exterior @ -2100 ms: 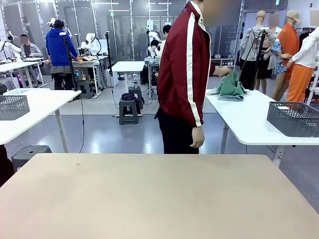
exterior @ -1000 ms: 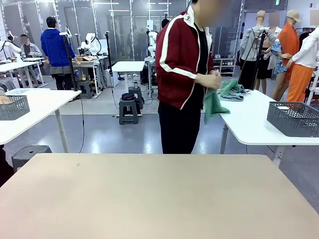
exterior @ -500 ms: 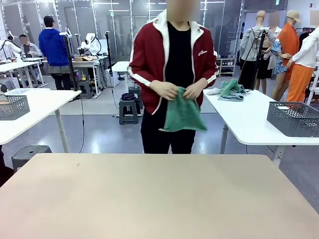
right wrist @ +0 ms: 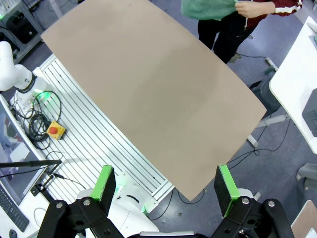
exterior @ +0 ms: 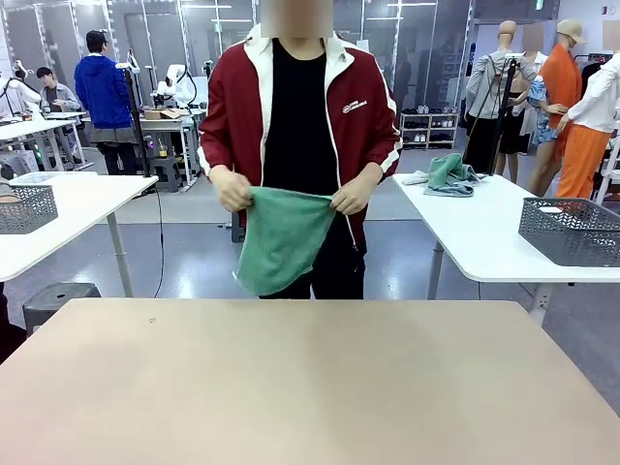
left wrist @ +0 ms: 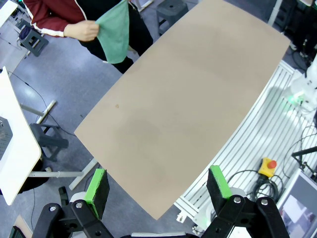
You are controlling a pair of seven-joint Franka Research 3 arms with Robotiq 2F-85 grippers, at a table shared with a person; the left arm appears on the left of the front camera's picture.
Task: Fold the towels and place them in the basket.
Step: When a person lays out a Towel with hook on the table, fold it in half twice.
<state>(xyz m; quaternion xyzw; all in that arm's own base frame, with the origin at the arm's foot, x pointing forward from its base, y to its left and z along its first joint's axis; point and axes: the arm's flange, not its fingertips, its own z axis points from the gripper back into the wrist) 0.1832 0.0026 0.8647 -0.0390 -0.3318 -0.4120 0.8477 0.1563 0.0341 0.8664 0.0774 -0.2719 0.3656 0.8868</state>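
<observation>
Hanging from person's hands [exterior: 232, 188] [exterior: 356, 194], mint towel [exterior: 283, 240], long axis apparently vertical, left gripper [left wrist: 157, 184], right gripper [right wrist: 165, 184] gaping empty

A tan counter [exterior: 310, 387] spans the foreground. Beyond it lies a glossy grey floor [exterior: 194, 262], with a white left counter [exterior: 77, 208] and a white right counter [exterior: 484, 237]. A grey stool [exterior: 60, 298] stands by the left one. Glass partitions [exterior: 232, 58] line the back.

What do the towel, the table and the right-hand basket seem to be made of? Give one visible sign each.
Towel: soft green cloth, probably terry; it hangs limp in loose folds and looks matte.
Table: smooth beige board, perhaps laminate; flat and even in colour, with a faint sheen.
Basket: likely dark grey plastic; stiff perforated walls.
</observation>
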